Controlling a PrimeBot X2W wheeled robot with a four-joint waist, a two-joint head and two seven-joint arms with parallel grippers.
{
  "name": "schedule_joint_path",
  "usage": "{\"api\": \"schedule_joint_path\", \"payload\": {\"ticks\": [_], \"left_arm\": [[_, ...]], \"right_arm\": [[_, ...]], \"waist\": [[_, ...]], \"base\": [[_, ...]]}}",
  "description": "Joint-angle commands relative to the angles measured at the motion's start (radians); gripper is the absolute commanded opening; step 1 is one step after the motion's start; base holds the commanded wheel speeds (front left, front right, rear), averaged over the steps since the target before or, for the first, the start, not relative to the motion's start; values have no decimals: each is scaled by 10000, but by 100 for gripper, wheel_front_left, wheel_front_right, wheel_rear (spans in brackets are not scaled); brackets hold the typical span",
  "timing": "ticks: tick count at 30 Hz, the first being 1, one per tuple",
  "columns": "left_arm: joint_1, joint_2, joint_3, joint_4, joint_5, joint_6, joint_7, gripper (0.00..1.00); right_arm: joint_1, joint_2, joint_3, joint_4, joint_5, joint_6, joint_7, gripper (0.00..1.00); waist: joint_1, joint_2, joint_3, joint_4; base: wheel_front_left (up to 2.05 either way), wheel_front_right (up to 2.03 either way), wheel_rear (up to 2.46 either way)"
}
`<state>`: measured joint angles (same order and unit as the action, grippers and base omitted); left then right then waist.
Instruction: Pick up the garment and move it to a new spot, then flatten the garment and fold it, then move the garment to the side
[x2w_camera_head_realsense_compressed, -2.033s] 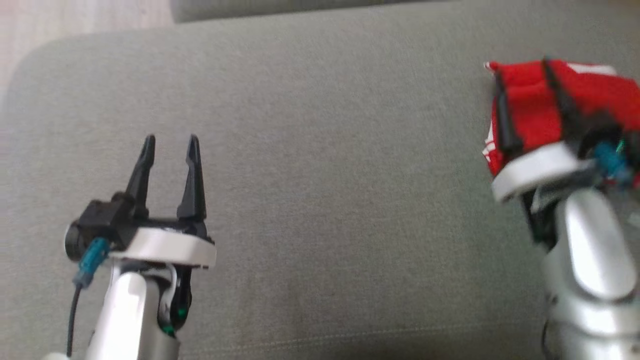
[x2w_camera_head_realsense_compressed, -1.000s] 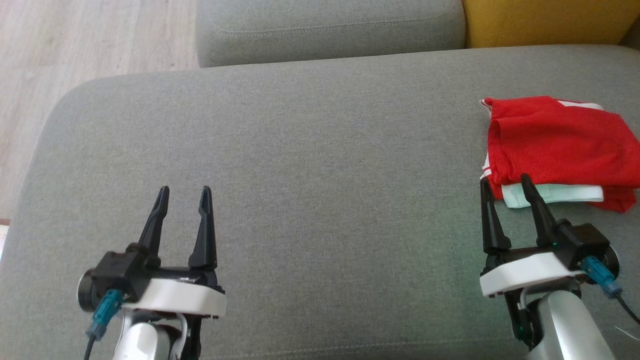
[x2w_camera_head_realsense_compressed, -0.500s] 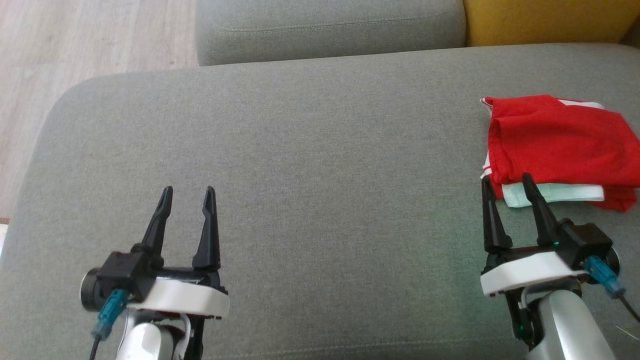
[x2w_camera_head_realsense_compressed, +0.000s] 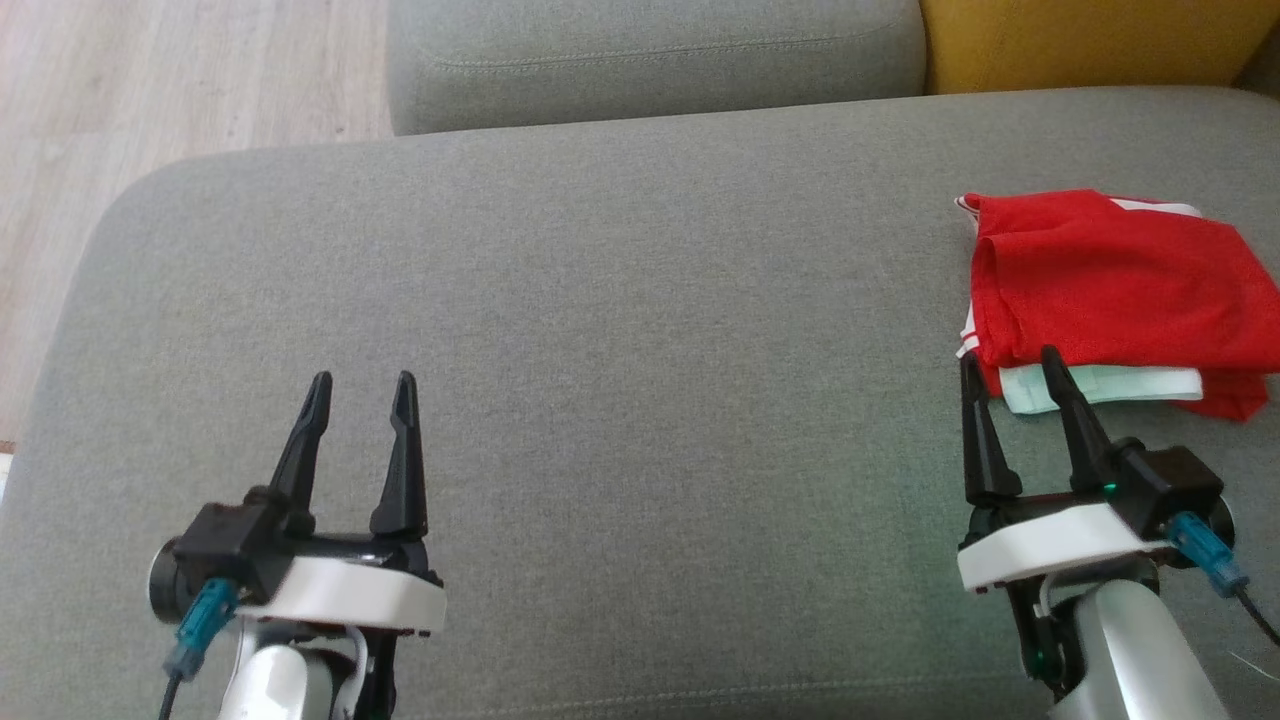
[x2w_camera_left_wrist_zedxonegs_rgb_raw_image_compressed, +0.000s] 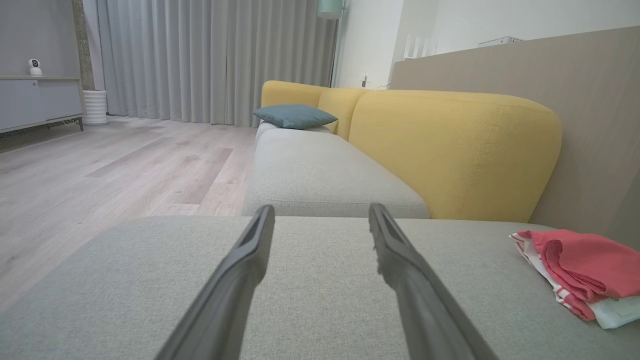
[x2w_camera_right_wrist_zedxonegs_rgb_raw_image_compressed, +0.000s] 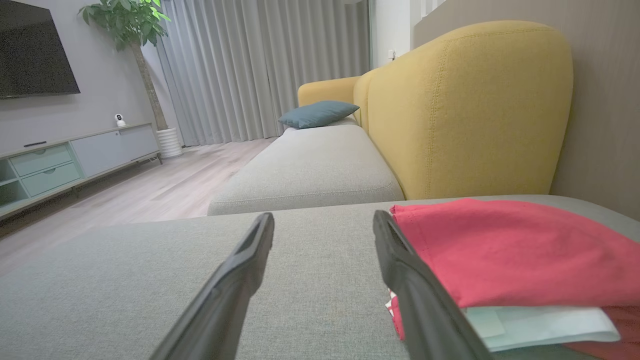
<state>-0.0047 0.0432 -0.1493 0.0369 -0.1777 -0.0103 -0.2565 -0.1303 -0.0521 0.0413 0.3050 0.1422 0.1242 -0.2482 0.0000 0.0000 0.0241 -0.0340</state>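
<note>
The garment is a red piece with white trim, folded into a small stack at the right side of the grey cushion; a pale mint layer sticks out at its near edge. It also lies at the right in the left wrist view as the garment, and close up as the garment in the right wrist view. My right gripper stands open just short of the stack's near left corner, holding nothing. Far to the left, my left gripper is open and empty over bare cushion.
Behind the cushion sits a second grey seat and a yellow backrest. Wooden floor lies past the cushion's left edge. A blue pillow rests farther along the sofa.
Two seconds ago my right gripper was over the garment; it has since drawn back toward me and hangs clear of it. The head view has shifted. Over the last second both grippers barely moved.
</note>
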Motion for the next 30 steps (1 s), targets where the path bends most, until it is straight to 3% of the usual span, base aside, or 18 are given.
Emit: {"api": "schedule_joint_path", "payload": {"ticks": [1, 17, 18, 22, 30], "left_arm": [[-299, 70, 402, -394, 5, -23, -53, 100], [-156, 70, 686, -451, -307, 9, -53, 100], [129, -2, 336, -43, -295, -58, 0, 0], [386, -28, 284, 576, -364, -77, 16, 0], [313, 35, 365, 643, -1330, -135, 194, 0]], "right_arm": [[-153, 18, 286, -381, 50, 65, -135, 100], [-194, 18, 390, -381, 171, 65, -135, 100], [1, 0, 136, -11, 84, 0, 0, 0], [223, 17, 151, 539, 141, -2, 30, 0], [227, -5, 71, 461, 1106, 3, 238, 0]], "waist": [[0, 0, 2, -14], [0, 0, 76, -68], [0, 0, 76, -69], [0, 0, 76, -68], [0, 0, 59, -43]], "base": [[0, 0, 0], [0, 0, 0], [0, 0, 0], [0, 0, 0], [0, 0, 0]]}}
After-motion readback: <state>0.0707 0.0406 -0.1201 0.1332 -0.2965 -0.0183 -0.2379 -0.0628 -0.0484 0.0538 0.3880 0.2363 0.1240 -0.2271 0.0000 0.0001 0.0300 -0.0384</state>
